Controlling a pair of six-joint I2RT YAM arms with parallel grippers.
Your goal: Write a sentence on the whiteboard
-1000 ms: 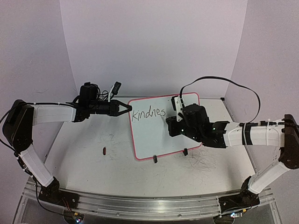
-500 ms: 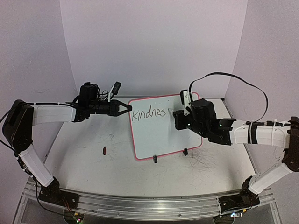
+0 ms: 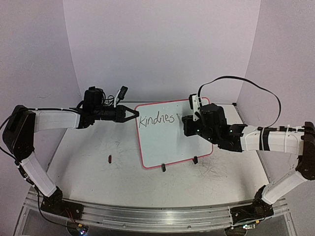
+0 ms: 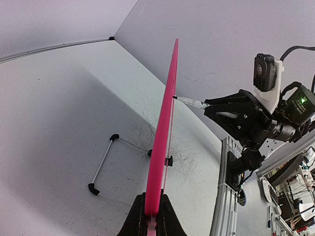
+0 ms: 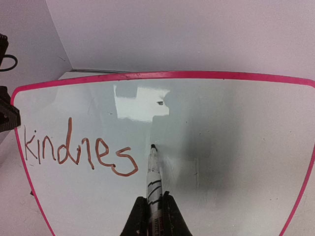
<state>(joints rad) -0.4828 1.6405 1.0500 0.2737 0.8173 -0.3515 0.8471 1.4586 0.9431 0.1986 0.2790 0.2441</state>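
One large scuffed white tabletop carries everything; the small rectangular whiteboard with a thin pink-red rounded frame stands mid-table between the two arms, propped at a tilt.

Left gripper: black fingers pinched on the left edge of the frame. The left wrist view confirms this, showing the board edge-on as a pink strip rising from between the fingers. It also shows a thin wire stand behind the board, which the top view hides.

Right gripper: hidden under the wrist body from above. Its own camera shows the fingers clamped on a white marker with black bands, tip touching the board just right of the writing.

Sentence: only "kindnes" is on the board, one line, upper left. It looks dark from above and orange-red up close.

Two small black clip feet sit on the near edge. A tiny dark object lies on the table, left of the board and apart from it.
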